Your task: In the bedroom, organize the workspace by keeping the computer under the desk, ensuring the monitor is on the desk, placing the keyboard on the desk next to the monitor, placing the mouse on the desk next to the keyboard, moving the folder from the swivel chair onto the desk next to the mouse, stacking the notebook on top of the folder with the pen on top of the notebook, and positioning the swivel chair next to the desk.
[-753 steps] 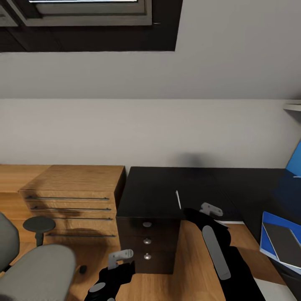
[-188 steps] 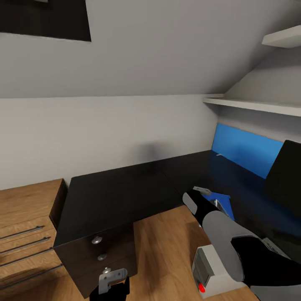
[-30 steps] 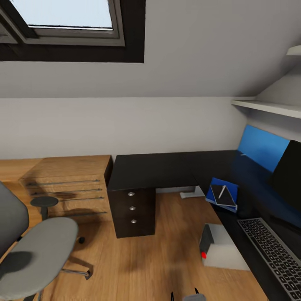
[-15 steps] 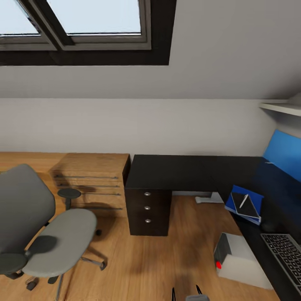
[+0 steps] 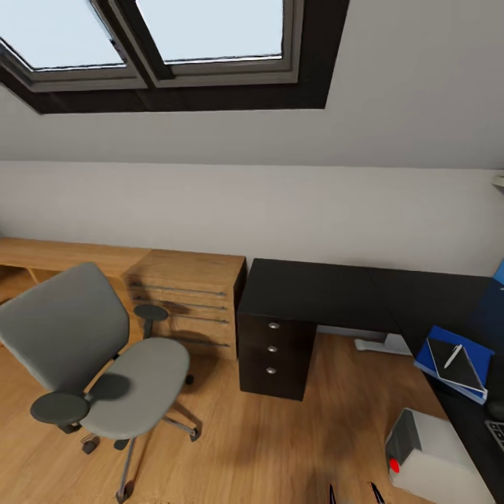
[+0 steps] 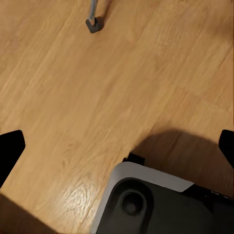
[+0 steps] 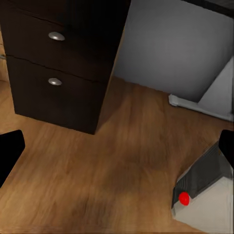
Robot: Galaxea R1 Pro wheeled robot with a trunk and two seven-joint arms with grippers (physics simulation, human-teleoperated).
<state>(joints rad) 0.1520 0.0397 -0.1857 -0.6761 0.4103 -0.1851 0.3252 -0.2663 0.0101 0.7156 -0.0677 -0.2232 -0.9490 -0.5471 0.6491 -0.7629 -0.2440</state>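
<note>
- Head view: the blue folder [image 5: 455, 362] already lies on the black bench [image 5: 315, 294] at the right, with the notebook [image 5: 455, 364] on it and the pen [image 5: 453, 355] across the notebook, so the stacking looks done.
- Just past the stack a dark lump at the frame's edge may be the mouse [image 5: 497, 409], and a sliver of the keyboard [image 5: 498, 434] is cut off at the right edge; how they sit beside each other cannot be judged.
- The computer [image 5: 437, 458] stands on the floor, partly tucked under the bench's edge.
- The swivel chair [image 5: 98, 364] stands well apart from the bench, in front of the low wooden cabinet [image 5: 189, 294]; moving it next to the bench is what remains.
- Left wrist view: bare wood floor [image 6: 97, 97], a chair castor [image 6: 93, 23] and part of the robot's own base [image 6: 161, 202]. The dark fingertips [image 6: 9, 151] sit at opposite edges, so the jaws are spread wide with nothing between them.
- Right wrist view: the bench's drawer unit [image 7: 58, 63], and the computer's red light [image 7: 184, 198]. The fingertips [image 7: 9, 148] are likewise far apart, holding nothing.
</note>
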